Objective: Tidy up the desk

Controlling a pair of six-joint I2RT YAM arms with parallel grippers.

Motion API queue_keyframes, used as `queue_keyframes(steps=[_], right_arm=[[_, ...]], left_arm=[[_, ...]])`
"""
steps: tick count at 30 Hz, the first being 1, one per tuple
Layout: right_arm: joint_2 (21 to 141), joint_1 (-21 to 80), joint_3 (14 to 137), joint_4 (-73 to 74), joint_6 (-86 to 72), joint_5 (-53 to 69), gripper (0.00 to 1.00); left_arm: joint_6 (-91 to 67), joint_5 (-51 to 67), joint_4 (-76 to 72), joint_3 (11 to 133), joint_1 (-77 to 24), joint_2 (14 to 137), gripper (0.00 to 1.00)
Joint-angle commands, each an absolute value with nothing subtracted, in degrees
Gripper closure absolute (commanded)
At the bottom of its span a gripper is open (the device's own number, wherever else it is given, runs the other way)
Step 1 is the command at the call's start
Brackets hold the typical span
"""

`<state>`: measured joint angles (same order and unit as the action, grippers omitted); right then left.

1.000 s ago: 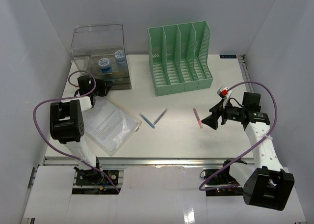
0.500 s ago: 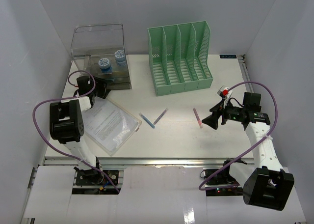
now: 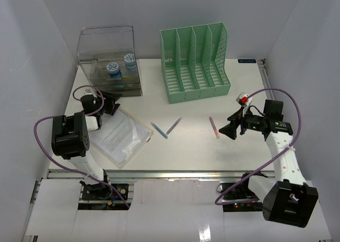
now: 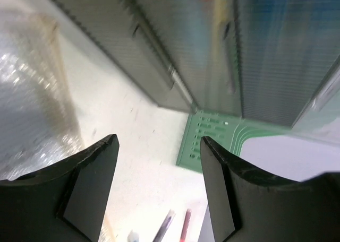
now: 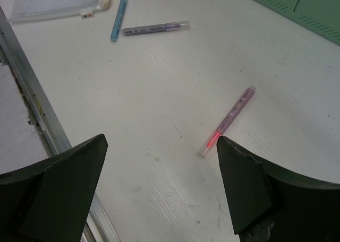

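The desk [image 3: 191,149] is a white tabletop. My left gripper [image 3: 112,105] hovers open and empty just in front of the clear drawer box [image 3: 109,56]. In the left wrist view its jaws [image 4: 158,141] frame bare desk, with the box front [image 4: 175,40] just beyond. My right gripper [image 3: 229,128] stands open and empty well above the desk. A pink pen [image 3: 213,127] lies just left of it, and in the right wrist view this pen [image 5: 228,120] has its tip close to the right finger [image 5: 249,183]. A blue pen [image 3: 159,130] and a purple pen [image 3: 173,126] lie mid-desk.
A green slotted file rack [image 3: 195,61] stands at the back centre. A clear pouch with a printed sheet [image 3: 119,133] lies at the near left. Two blue-and-white rolls [image 3: 112,68] sit in the drawer box. A metal rail [image 3: 175,173] runs along the near edge.
The left gripper has drawn back a little from the drawer box front toward the near edge, with its jaws wider apart. The right arm has not moved.
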<state>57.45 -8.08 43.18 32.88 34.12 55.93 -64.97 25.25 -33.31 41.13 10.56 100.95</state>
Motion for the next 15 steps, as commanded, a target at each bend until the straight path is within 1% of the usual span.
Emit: queue_keyframes(steps=[1,4,7,9,15], right_arm=[[56.89,-8.44,42.80,32.61,34.98,57.92,0.10],[56.87,-8.52,42.80,32.76,35.07,57.82,0.10],[57.08,-8.54,42.73,32.70,35.16,57.65,0.10],[57.40,-8.61,42.80,32.70,35.16,57.57,0.10],[58.43,-8.61,42.88,32.52,35.16,57.40,0.10]], left_arm=[[-65.04,28.48,-43.59,36.65,12.32,98.83,0.29],[-69.30,31.63,-53.20,34.39,13.65,103.70,0.43],[-74.10,33.70,-63.60,34.37,14.23,109.65,0.51],[-75.84,34.09,-66.77,35.93,14.24,111.97,0.52],[-75.10,32.89,-65.79,40.67,14.24,116.30,0.52]])
